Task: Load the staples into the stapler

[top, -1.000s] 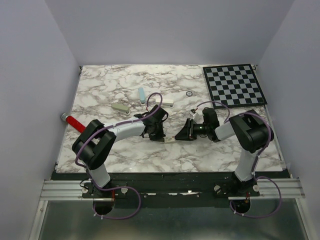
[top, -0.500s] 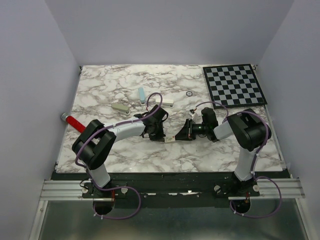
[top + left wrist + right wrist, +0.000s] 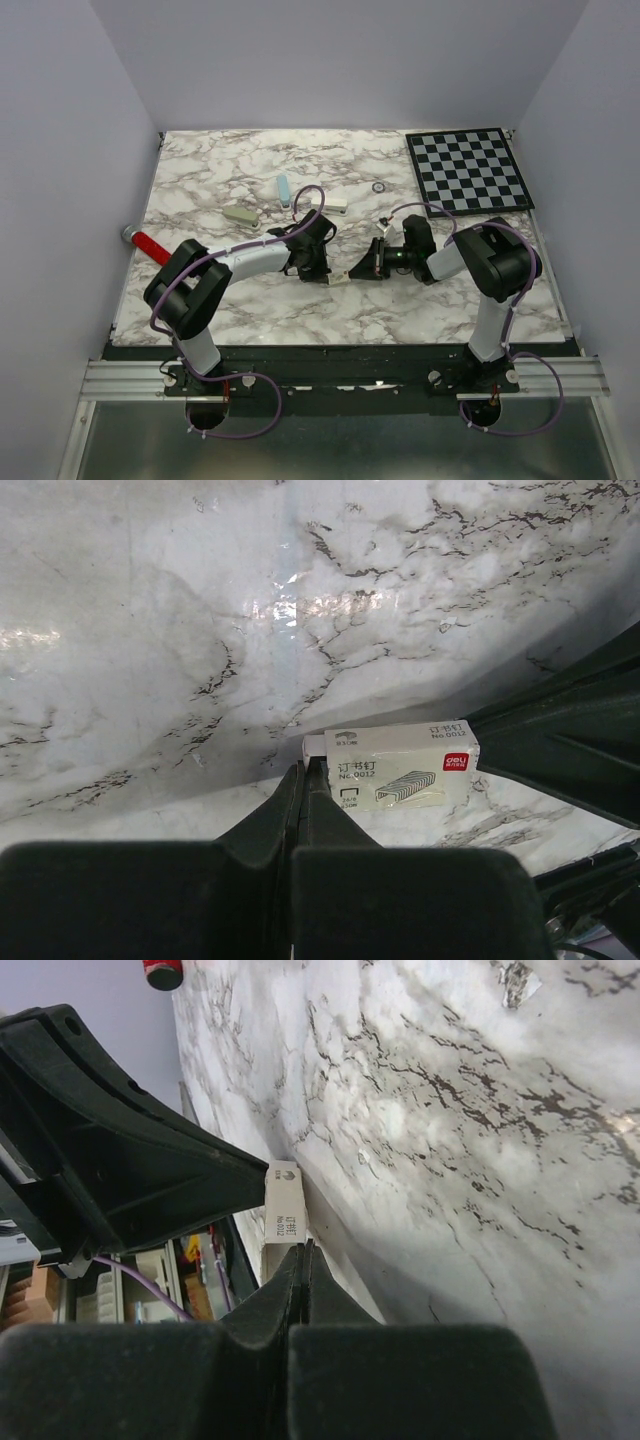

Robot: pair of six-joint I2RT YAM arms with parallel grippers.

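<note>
Left gripper (image 3: 303,770) has its fingers pressed together. The tips meet at the left end of the small white box (image 3: 400,770), right where a white tab juts from that end; whether the tab is pinched between them I cannot tell. Right gripper (image 3: 305,1248) is likewise closed, its tips set against one short end of the same box, and a hold on it cannot be confirmed either.

In the overhead view the two grippers meet nose to nose just below the centre of the frame. The box is raised off the marble table (image 3: 400,310) between them. It bears printed marks and a small drawing of a staple strip. Loose staples cannot be made out in any view.

Above and left of centre lie a grey-green oblong (image 3: 241,215), a pale blue oblong (image 3: 283,189) and a white oblong block (image 3: 330,204); which of them is the stapler I cannot tell. A small ring (image 3: 379,187) sits to their right, a checkerboard (image 3: 470,170) fills the upper right, and a red object (image 3: 150,245) lies at the left edge.
</note>
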